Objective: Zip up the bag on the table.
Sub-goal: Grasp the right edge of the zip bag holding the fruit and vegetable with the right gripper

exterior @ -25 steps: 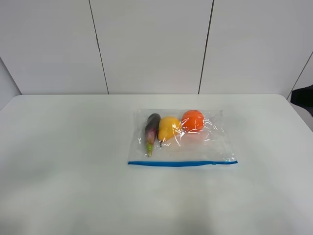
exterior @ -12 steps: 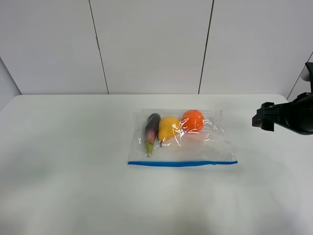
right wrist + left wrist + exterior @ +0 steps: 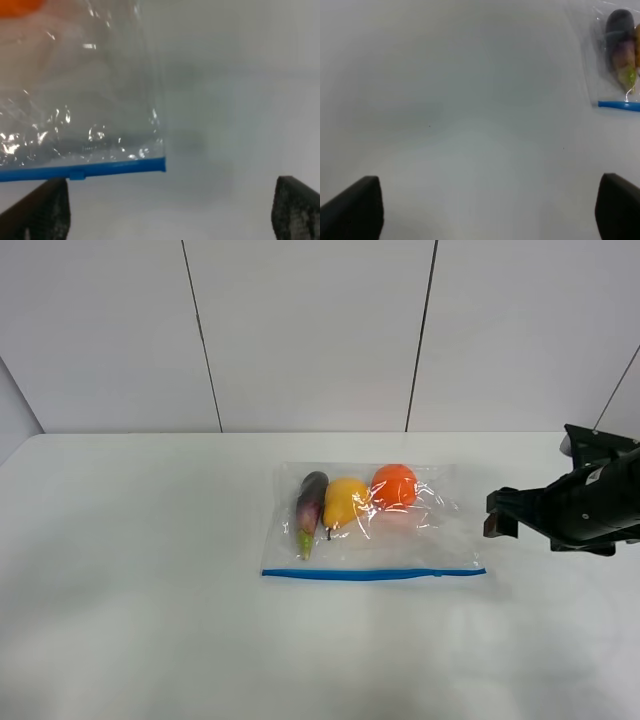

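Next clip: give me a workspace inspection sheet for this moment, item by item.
Surface: plain white table.
Job's things: clear bag lying flat mid-table; blue zipper strip along its near edge; eggplant, yellow fruit, orange inside; zipped or not, cannot tell.
Clutter: nothing seen.
Grippers: right gripper open, right of the bag, not touching it; left gripper open over bare table, away from the bag.
Cables: nothing seen.
Surroundings: white panelled wall behind.
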Action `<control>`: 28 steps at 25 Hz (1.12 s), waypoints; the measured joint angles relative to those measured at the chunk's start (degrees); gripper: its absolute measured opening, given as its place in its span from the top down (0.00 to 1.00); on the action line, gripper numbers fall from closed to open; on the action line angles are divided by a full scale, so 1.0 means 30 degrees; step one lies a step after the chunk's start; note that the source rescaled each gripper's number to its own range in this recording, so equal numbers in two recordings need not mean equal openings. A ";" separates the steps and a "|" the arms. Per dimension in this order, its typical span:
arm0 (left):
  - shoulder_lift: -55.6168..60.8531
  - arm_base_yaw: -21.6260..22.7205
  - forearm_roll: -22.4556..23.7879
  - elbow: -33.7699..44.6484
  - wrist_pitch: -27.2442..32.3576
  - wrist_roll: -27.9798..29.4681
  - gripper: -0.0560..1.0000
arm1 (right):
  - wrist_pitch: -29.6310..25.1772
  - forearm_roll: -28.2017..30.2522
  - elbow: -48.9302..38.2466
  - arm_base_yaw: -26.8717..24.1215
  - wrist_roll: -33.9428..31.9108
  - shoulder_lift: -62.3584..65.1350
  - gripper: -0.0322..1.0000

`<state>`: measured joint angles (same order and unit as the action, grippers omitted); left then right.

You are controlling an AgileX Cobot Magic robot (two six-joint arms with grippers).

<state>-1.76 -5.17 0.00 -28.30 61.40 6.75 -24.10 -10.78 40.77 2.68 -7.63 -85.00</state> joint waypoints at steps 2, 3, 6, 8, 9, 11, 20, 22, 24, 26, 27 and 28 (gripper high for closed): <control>0.0000 0.0000 0.0000 0.0000 0.0000 0.0000 0.00 | 0.0357 -0.1045 0.0000 0.0000 0.0000 -0.0994 0.06; 0.0000 0.0000 0.0000 0.0000 0.0000 0.0000 0.00 | 0.0451 -0.1525 0.0000 0.0000 0.0075 -0.1363 0.06; 0.0000 0.0000 0.0000 0.0000 0.0000 0.0000 0.00 | 0.0860 -0.2311 0.0000 0.0000 0.0382 -0.2316 0.06; 0.0000 0.0000 0.0000 0.0000 0.0000 0.0000 0.00 | 0.0978 -0.2785 0.0000 0.0000 0.0531 -0.2734 0.06; 0.0000 0.0000 0.0000 0.0000 0.0000 0.0000 0.00 | 0.1053 -0.3037 0.0000 0.0000 0.0687 -0.2883 0.06; 0.0000 0.0000 0.0000 0.0000 0.0000 0.0000 0.00 | 0.1126 -0.4022 0.0019 0.0000 0.1366 -0.3033 0.06; 0.0000 0.0000 0.0000 0.0000 0.0000 0.0000 0.00 | -0.0614 -1.1844 0.0082 -0.2198 0.8323 -0.4027 0.06; 0.0000 0.0000 0.0000 0.0000 0.0000 0.0000 0.00 | -0.1123 -1.3412 0.0082 -0.2955 1.0142 -0.4027 0.06; 0.0000 0.0000 0.0000 0.0000 0.0000 0.0000 0.00 | -0.1642 -1.4500 0.0082 -0.3645 1.1414 -0.4071 0.06; 0.0000 0.0000 0.0000 0.0000 0.0000 0.0000 0.00 | -0.2485 -1.5647 0.0082 -0.4380 1.2429 -0.4293 0.06; 0.0000 0.0000 0.0000 0.0000 0.0000 0.0000 0.00 | -0.2961 -1.6132 0.0086 -0.4741 1.2802 -0.4532 0.06; 0.0000 0.0000 0.0000 0.0000 0.0000 0.0000 0.00 | -0.3341 -1.6712 0.0086 -0.5023 1.3259 -0.4754 0.06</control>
<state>-1.76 -5.17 0.00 -28.30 61.40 6.75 -34.12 -60.92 41.03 -12.39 32.15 -99.26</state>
